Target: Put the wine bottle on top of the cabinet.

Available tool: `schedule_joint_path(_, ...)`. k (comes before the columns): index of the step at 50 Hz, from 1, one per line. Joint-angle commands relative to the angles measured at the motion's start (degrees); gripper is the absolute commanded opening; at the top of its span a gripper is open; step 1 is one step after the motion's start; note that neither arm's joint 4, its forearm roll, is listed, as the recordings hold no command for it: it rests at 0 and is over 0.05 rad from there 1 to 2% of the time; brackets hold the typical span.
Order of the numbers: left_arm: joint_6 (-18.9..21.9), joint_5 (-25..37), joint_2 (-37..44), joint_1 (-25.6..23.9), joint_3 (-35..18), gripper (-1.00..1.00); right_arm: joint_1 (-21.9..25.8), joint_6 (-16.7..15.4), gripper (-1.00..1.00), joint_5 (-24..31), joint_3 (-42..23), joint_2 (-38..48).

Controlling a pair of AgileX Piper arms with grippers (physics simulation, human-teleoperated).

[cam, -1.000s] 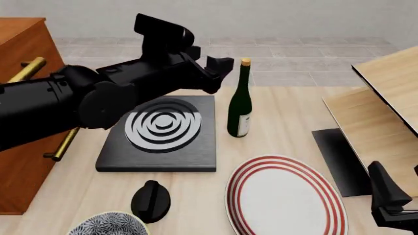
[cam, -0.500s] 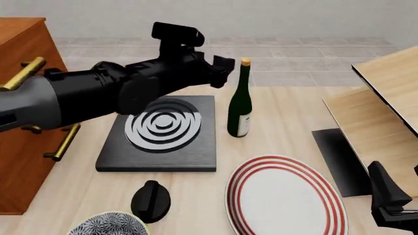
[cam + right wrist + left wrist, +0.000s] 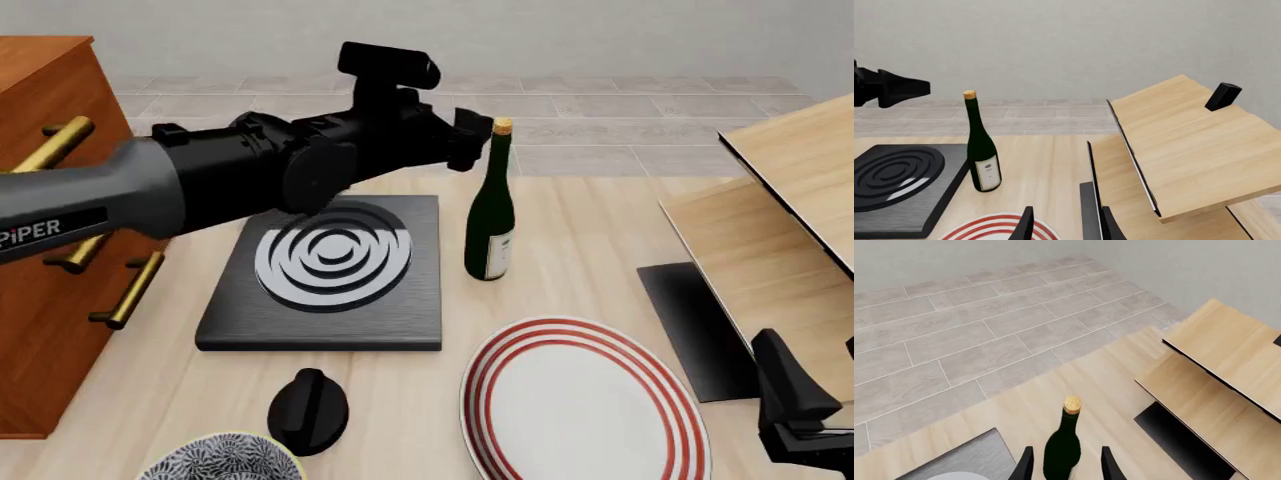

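Left wrist view: left end effector [image 3: 1063, 466] open, fingers just short of wine bottle [image 3: 1063, 449].

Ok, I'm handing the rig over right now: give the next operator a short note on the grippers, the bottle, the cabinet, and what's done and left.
Left gripper: open, fingers just short of the wine bottle, near its neck, not closed on it.
Right gripper: open, holding nothing, low at the table's near right.
Bottle: upright on the table beside the black burner.
Cabinet: far left.
Done: approach only.
Left: grasp, lift, set on the cabinet.

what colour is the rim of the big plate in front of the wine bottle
Red concentric rings on the white plate; clearest in the front view.
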Motion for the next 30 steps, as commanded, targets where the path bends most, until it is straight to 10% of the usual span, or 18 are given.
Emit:
schedule_joint_path(1,-0.13,0.89,2.15,-0.72,-2.41,1.0,0.0,-0.04,1.0,-0.06,0.0,0.0)
schedule_joint_path(30,6.59,2.08,8.72,-1.67,-9.07,1.0,0.0,-0.03,1.0,-0.23,0.01,0.19)
